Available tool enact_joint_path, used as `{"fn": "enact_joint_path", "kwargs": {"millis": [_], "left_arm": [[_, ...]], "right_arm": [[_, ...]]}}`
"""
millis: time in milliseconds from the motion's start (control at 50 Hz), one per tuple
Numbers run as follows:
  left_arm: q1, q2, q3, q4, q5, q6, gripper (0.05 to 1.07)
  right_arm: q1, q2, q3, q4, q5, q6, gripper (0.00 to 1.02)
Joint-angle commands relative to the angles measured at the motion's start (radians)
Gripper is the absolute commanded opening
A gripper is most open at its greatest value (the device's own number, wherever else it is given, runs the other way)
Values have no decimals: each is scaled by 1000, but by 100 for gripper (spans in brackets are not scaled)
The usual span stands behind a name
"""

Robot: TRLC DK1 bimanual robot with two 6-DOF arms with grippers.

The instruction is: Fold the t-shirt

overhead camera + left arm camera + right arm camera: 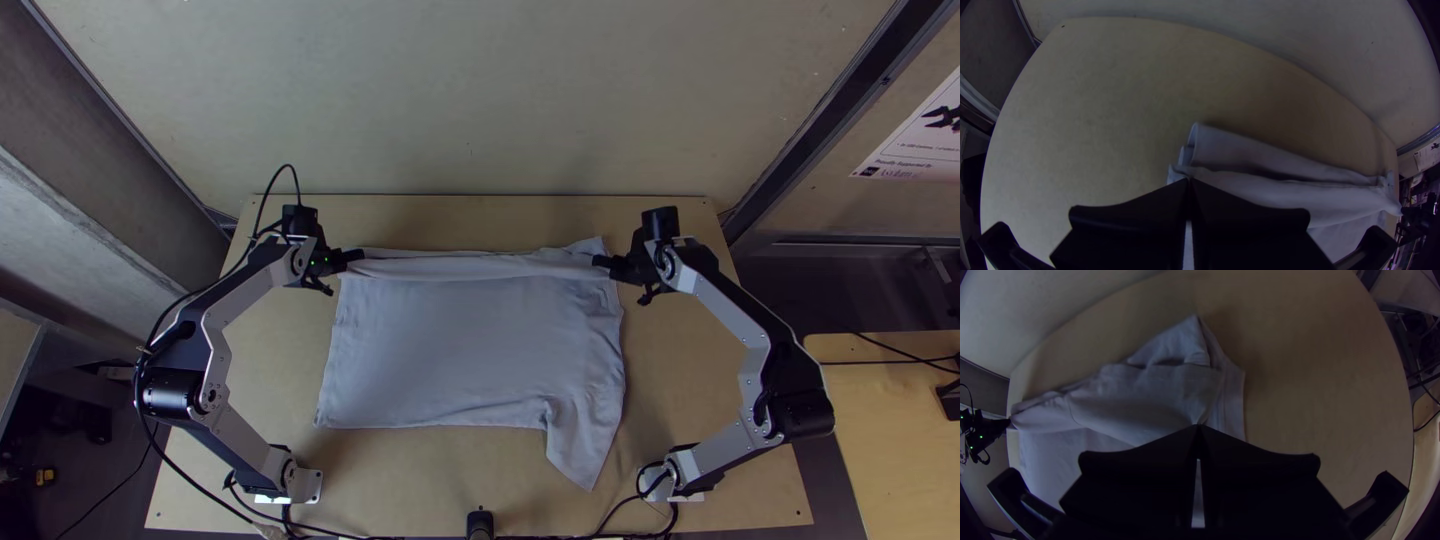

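The shirt (470,350) lies on the smooth wooden bench (700,370), between the two arms — a soft, pale, roughly four-sided sheet, with finely wrinkled cloth along its right side and a tapering flap pointing to the bench's near edge. Along its far edge runs a long band of doubled cloth, rounded and loosely rolled. The left pincer (357,256) is clenched on the left end of that band, and the right pincer (602,262) is clenched on the right end. In the left wrist view, layers curl into narrow loops just beside the flat black fingertips, with a shadowed hollow between two long folds. The right wrist view shows a creased, peaked corner beyond the fingertips, and a thin curved seam crossing the matte, limp fabric.
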Motion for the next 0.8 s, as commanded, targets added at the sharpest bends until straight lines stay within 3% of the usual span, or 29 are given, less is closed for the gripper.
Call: {"fn": "enact_joint_path", "kwargs": {"millis": [0,40,100,140,180,200,260,360,620,780], "left_arm": [[-8,-2,-62,34,-5,-14,8],[-12,4,-73,41,-8,-14,10],[-13,13,-80,48,-8,-14,29],[-15,18,-83,48,-8,-16,47],[-15,21,-82,48,-8,-16,64],[-15,21,-82,46,-8,-19,72],[-13,21,-77,41,-8,-23,91],[-12,-1,-51,15,-8,-16,101],[-1,-122,21,-140,33,57,102],[-32,-214,3,-239,33,129,102]], "right_arm": [[-1,-22,-71,24,8,-5,3],[-2,-18,-86,27,8,-5,8],[-4,-12,-102,27,8,-5,26],[-5,-1,-109,27,8,-10,50],[-11,17,-109,23,8,-10,85],[-16,27,-106,13,8,-10,98],[-27,40,-95,-17,8,-15,99],[-43,8,-94,-25,10,-30,99],[-70,-190,-111,-43,10,-34,99],[-76,-285,-72,-169,10,-31,99]]}}
